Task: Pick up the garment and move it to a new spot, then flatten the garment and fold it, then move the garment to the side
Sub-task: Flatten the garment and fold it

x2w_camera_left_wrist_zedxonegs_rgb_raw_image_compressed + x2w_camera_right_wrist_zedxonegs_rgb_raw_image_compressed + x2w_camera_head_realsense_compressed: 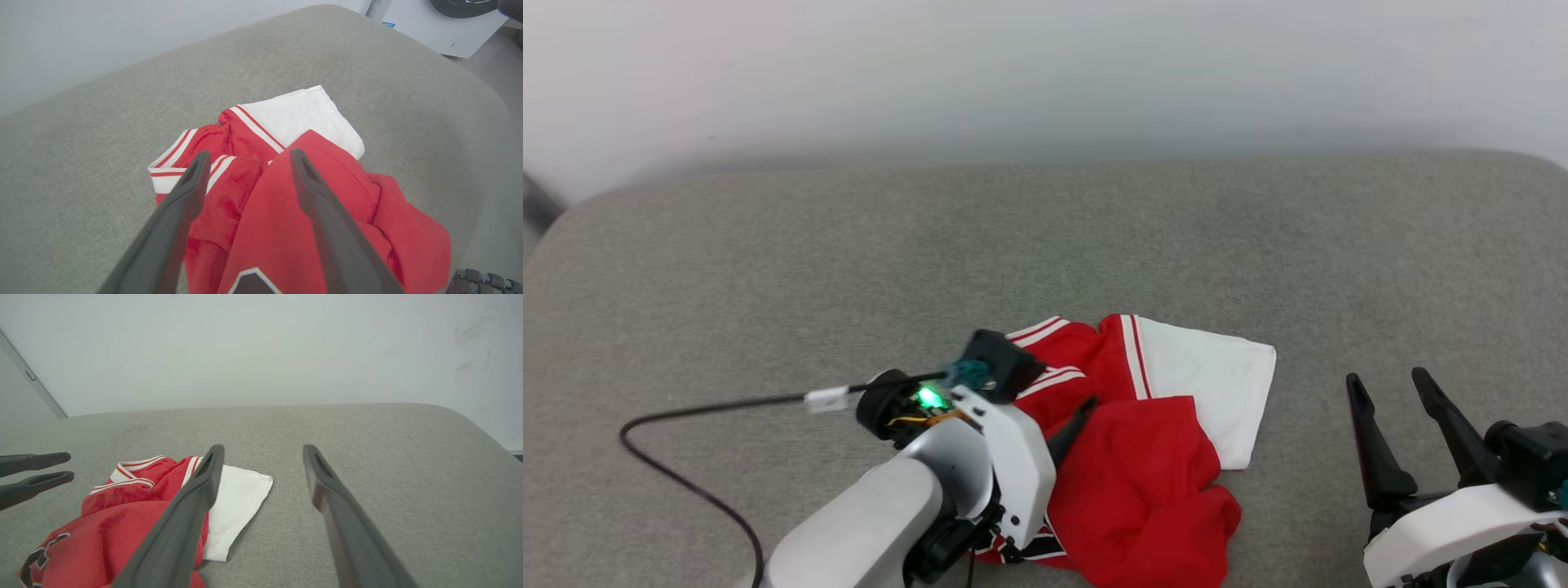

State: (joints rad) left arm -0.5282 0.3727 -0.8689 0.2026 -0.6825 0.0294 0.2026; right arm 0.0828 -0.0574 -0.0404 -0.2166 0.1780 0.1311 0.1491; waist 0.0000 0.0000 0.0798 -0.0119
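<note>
Clearly the left tool (pixel 249 157), spread wide and empty, is nearer, poised right over the crumpled garment (pixel 1152 457) at the grey cushion's (pixel 849 269) front edge; the right tool (pixel 1387 377), equally wide and empty, stands off to its right.

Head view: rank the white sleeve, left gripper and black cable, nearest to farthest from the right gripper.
1. white sleeve, just left of it.
2. left gripper, over the garment, farther left.
3. black cable, far left.

White forearm (pixel 866 531), dark-fingered right hand (pixel 1385 376)
</note>
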